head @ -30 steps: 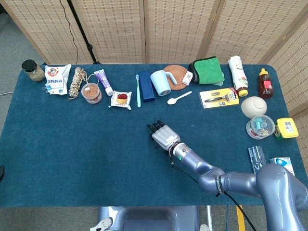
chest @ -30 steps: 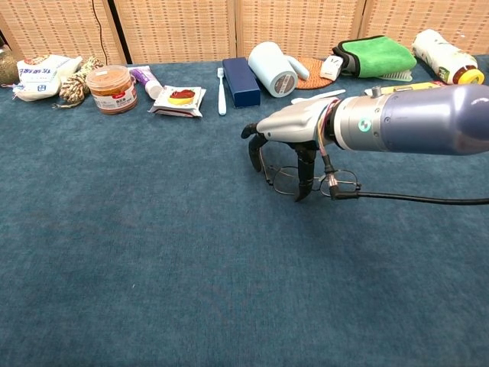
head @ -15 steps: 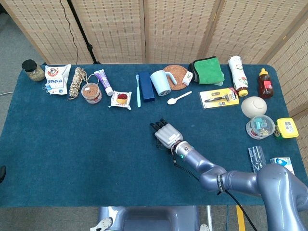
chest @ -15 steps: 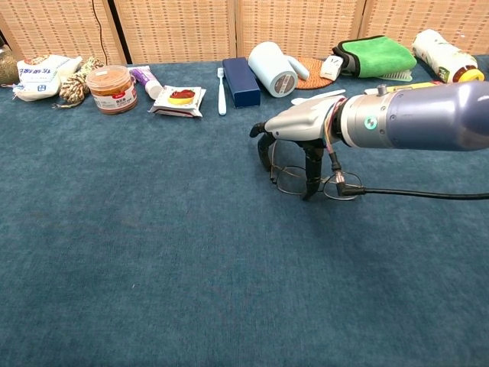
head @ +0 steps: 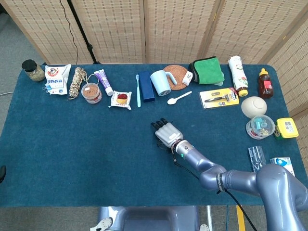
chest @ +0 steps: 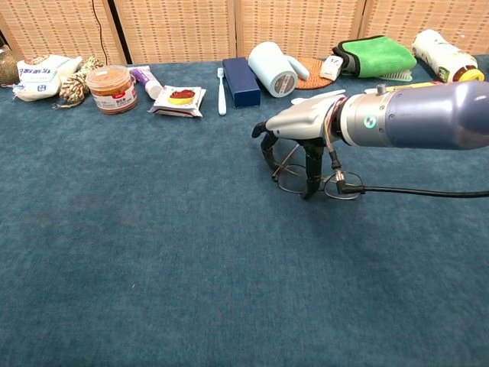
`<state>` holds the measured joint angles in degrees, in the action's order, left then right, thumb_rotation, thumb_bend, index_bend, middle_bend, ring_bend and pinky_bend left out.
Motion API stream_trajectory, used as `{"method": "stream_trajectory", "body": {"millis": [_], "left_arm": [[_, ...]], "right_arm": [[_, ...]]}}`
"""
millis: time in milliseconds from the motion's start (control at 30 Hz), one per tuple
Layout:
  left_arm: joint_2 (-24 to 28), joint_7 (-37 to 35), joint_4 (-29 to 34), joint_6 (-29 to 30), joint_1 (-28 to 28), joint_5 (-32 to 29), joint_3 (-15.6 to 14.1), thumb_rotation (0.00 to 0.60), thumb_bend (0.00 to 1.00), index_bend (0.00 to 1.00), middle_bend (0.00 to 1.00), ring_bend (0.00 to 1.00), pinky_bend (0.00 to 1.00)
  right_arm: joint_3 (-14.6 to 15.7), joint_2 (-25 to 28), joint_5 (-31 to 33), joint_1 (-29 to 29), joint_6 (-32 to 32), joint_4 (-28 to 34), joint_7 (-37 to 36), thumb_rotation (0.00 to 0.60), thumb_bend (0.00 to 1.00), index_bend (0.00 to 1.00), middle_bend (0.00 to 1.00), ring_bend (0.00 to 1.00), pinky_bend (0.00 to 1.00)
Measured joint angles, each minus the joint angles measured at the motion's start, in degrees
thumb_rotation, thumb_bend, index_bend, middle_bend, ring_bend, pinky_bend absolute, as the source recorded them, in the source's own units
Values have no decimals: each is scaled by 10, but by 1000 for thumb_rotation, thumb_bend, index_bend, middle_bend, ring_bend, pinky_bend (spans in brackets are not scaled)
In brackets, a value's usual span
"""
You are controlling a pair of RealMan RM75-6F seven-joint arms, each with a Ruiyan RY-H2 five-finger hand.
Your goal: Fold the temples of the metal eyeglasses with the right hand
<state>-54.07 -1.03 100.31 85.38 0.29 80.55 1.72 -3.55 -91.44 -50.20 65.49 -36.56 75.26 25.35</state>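
The metal eyeglasses point(chest: 341, 186) lie on the blue table cloth point(chest: 153, 252) near the middle of the table, thin-rimmed with clear lenses. My right hand point(chest: 298, 126) arches over them, palm down. Its thumb stands on the frame between the lenses, and its fingers point(chest: 267, 149) curl down onto one temple, which slants inward toward the lenses. In the head view the right hand point(head: 167, 134) covers the glasses almost entirely. The head view shows only a tip of my left hand, at its left edge.
Behind the hand lie a white spoon point(chest: 317, 95), a dark blue case point(chest: 242, 80), a tipped white mug point(chest: 271, 69) and a toothbrush point(chest: 221, 90). A cable point(chest: 428, 193) runs right from the wrist. Jars, packets and bottles line the far and right edges point(head: 260, 127).
The right hand has shifted slightly to the right over the glasses. Its fingers have pushed the temple from lying outward to slanting in toward the lenses.
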Motion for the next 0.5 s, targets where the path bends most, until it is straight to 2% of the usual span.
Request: {"method": "stream_trajectory", "body": {"millis": [500], "left_arm": [[1,1,3,4,1,4,0,561,454,110,0,0,0]], "right_arm": [[-3,5,-8,-12,-13,5,-7,600,87,558,129,0,0]]}}
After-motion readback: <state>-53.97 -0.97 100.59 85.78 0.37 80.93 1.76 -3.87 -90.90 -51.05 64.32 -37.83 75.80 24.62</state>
